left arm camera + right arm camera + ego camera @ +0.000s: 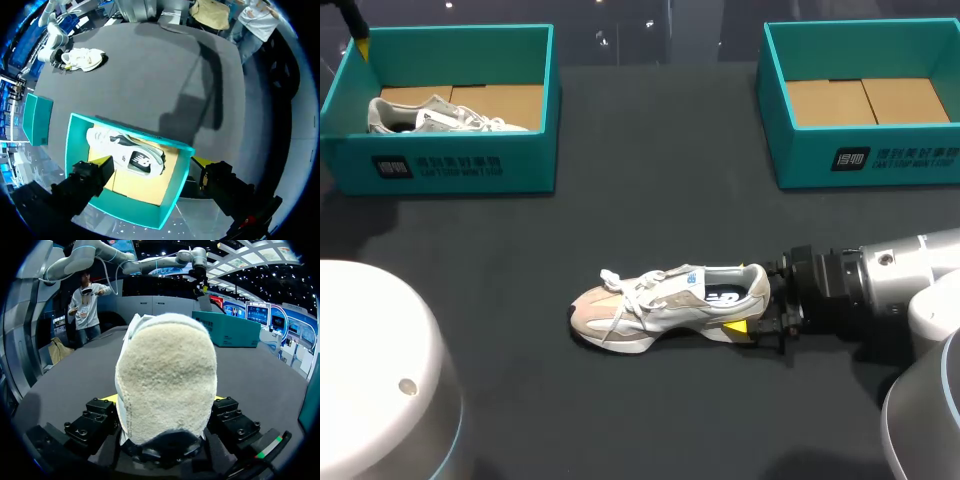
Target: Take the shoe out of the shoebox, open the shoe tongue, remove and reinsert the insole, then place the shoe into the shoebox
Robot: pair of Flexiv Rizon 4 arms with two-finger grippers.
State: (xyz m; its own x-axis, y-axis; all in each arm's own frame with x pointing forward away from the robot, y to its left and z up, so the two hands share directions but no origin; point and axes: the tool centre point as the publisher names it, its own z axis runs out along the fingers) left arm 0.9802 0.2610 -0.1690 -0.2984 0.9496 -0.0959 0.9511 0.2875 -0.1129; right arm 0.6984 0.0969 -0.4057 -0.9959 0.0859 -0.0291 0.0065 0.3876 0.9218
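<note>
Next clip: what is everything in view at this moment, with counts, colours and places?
left shoebox: 1, teal, table's far left, holds a shoe.
right shoebox: 1, teal, table's far right, no shoe inside.
boxed shoe: 1, white and grey, in the left shoebox.
table shoe: 1, beige and white, mid-table, heel toward the right arm.
table: 1, black.
left gripper: 1, yellow-tipped, fingers open above the left shoebox.
right gripper: 1, yellow-tipped, fingers clamping the table shoe's heel.

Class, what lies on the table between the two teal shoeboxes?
Nothing: in the head view the dark table between the left shoebox and the right shoebox is bare. The shoe lies nearer the robot, outside that stretch.
</note>
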